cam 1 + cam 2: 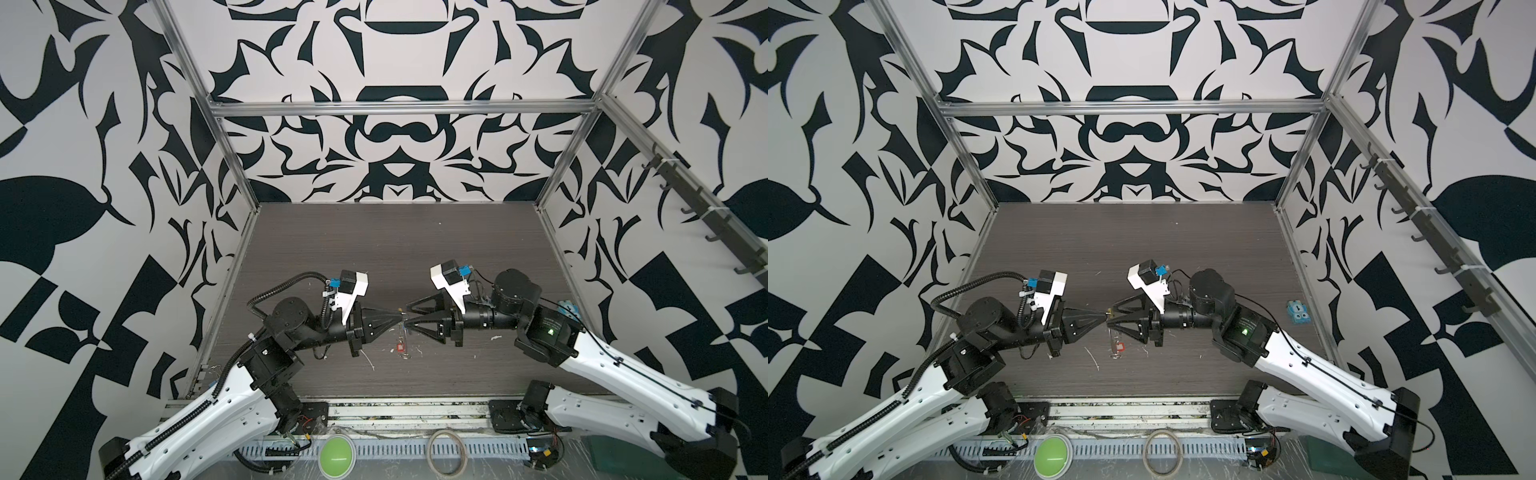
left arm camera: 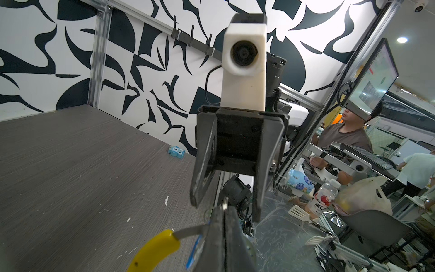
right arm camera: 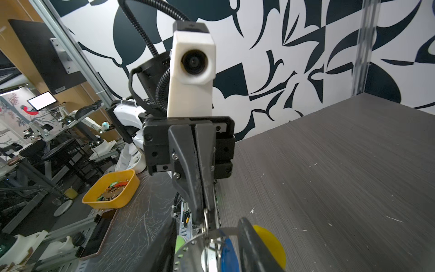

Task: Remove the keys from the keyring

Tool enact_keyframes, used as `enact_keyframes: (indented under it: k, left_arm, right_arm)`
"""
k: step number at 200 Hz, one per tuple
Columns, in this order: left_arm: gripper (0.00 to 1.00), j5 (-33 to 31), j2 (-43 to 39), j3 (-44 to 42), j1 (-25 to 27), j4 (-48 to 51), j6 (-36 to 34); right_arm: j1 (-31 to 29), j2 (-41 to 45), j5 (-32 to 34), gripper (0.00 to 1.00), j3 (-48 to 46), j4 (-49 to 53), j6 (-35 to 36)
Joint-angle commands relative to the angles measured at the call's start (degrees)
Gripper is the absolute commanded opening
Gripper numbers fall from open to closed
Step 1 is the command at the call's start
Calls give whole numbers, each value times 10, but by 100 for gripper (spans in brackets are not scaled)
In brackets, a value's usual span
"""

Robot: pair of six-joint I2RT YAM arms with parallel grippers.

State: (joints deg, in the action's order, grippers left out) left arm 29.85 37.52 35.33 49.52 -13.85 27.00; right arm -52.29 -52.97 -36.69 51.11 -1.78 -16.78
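Left gripper point(image 1: 401, 321) is pressed fully together in mid-air over the middle of the dark wood-grain table point(image 1: 374, 249). The grey wire of the keyring point(image 2: 190, 232) runs into the side of its closed fingers point(image 2: 221, 237). Facing it tip to tip, the right gripper point(image 1: 409, 316) stands with its jaws apart, one finger on either side of the left tip. Whether either finger touches the wire cannot be told.

On the front rail, off the table, sit a green dome point(image 1: 336, 456) and a plain beige hoop point(image 1: 447, 434), well apart from both grippers. The right wrist view shows a yellow tray point(image 3: 127, 196) of small mixed parts outside the cell. In the left wrist view a bottle point(image 2: 321, 200) outside the cell carries a red-and-white label on which 维C can just be read. A blue toy point(image 1: 1298, 311) lies on the table near the right wall, with a dark mark like a 1 on top.

The keyring's yellow sleeve point(image 2: 154, 249) curves away just beside the left fingers. A blue tag point(image 2: 195, 252) hangs edge-on against them, its label unreadable. The keys with the red tag point(image 1: 401, 346) show directly below the meeting tips. The tag's white label is too small to read, and whether that bunch hangs or rests on the table is unclear. A small silver ring point(image 2: 224, 203) juts from the left tip.
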Motion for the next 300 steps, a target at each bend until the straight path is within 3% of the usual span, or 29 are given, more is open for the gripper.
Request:
enact_keyframes:
  k: [1,78,117,136,147,169,184,230,300]
  left_arm:
    - [0,8,-11,11,1,-8,-4]
    - [0,2,-16,9,1,-9,-4]
    - [0,1,-15,10,1,-9,-3]
    - [0,-2,-14,14,1,-1,1]
    - [0,-9,-14,19,1,12,4]
    - [34,-16,-18,28,1,49,3]
    - [43,-25,-24,35,1,81,-6]
    - [38,10,18,95,1,204,-33]
    - [30,59,73,137,1,274,-49]
  right_arm:
    - [-3,1,-22,38,-5,-45,-11]
    - [-3,-8,-34,25,-19,-57,-21]
    - [-4,-9,-35,12,-19,-55,-21]
    - [-3,-7,-32,0,-18,-46,-19]
    - [-4,-3,-25,0,-15,-30,-13]
    - [-3,1,-7,0,5,39,17]
    - [-2,-3,-1,0,26,102,47]
    - [-1,-38,-4,0,108,273,135]
    - [-2,-75,-35,0,171,364,194]
